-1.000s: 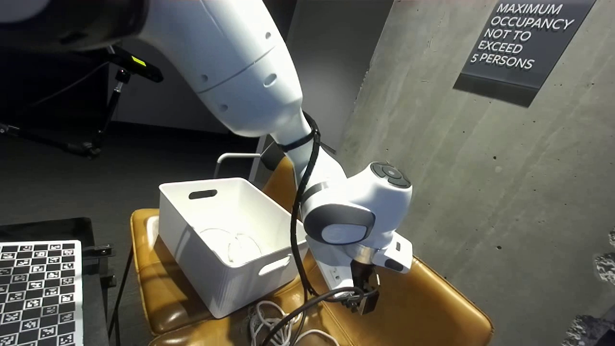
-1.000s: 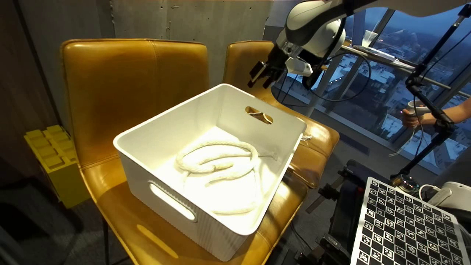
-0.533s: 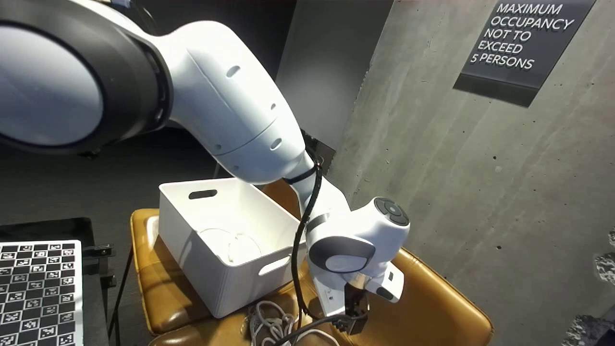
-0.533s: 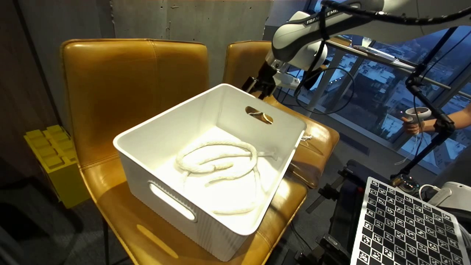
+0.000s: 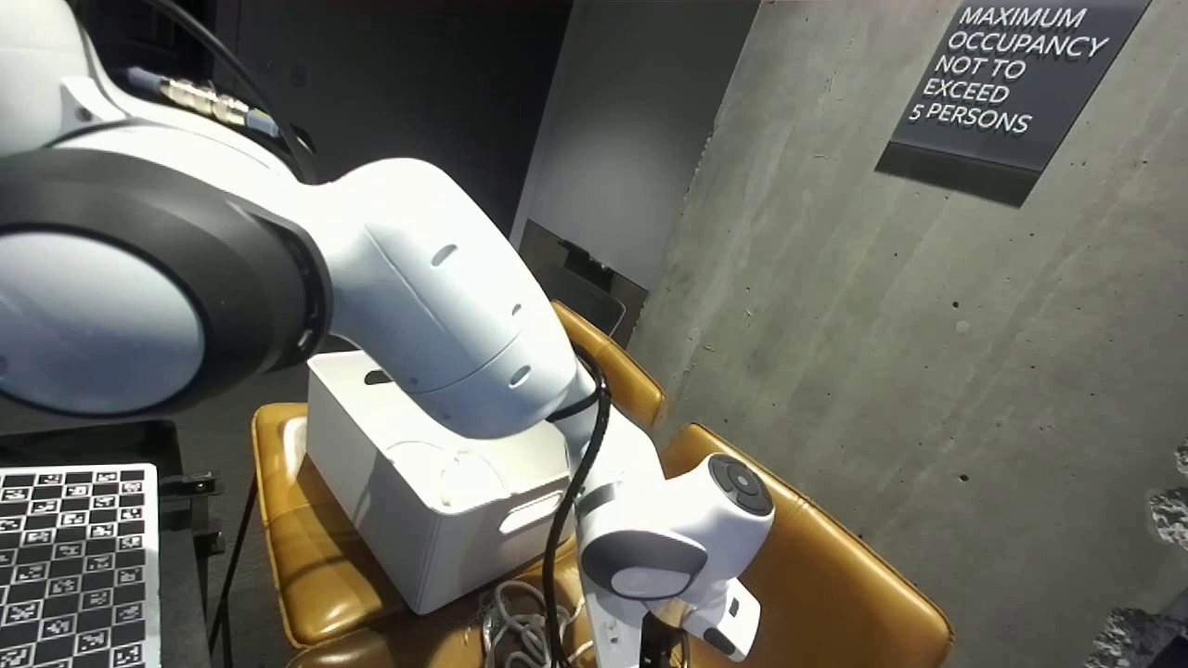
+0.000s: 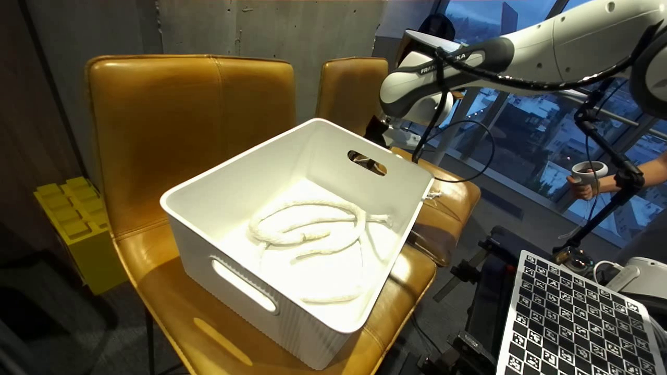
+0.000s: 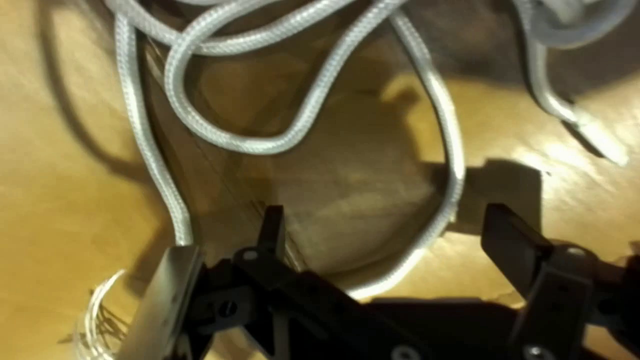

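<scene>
Cord point(image 7: 260, 145), white and braided, is lying in loose loops on a tan chair point(image 7: 325, 200), outside the white bin point(image 6: 312, 333) that is standing on a neighbouring chair point(image 6: 193, 135). The gripper point(image 7: 382, 220) is hanging low over those loops, and its fingers point(image 7: 510, 240) are standing wide apart with nothing pinched between them. One curve of the cord is passing through the space between the fingertips as the wrist view is showing it, while another strand is disappearing behind one finger; whether anything is touching there, I cannot tell. Judging from this, the approach is looking largely done, while no grip is yet being made: no part of the cord is being held, and everything from a firm hold onward is remaining. Inside the bin, a pale rope point(image 6: 284, 240) is already resting in a flat coil, on the far side of the bin's wall from the gripper, so that piece is seemingly needing no handling at present. Both exterior views are settling little about contact, since the bin's wall is covering the fingertips or the lower frame edge is cutting them off.
</scene>
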Controlling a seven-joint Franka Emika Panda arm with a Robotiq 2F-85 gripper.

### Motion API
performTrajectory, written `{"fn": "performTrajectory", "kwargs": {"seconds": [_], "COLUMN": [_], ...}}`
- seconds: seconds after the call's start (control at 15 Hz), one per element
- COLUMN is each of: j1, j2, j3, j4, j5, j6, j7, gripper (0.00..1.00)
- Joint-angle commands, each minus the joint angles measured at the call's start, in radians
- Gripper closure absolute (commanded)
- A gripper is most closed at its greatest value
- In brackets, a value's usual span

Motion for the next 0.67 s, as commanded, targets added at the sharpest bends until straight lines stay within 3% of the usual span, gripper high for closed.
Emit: {"fn": "performTrajectory", "kwargs": {"seconds": [0.0,0.33,0.4,0.47,0.6], "j1": [-0.017,-0.026,-0.026,-0.027,-0.031], "j2": [0.087,0.124,0.126,0.126,0.126], "j3": [-0.016,-0.017,-0.016,-0.017,-0.018], "j4": [0.103,0.162,0.166,0.167,0.168], "j5": [-0.026,-0.027,-0.027,-0.026,-0.026], "j6": [-0.03,-0.065,-0.069,-0.072,-0.073], "j7": [0.031,0.036,0.036,0.036,0.038], "gripper": [0.0,0.0,0.1,0.28,0.4]}}
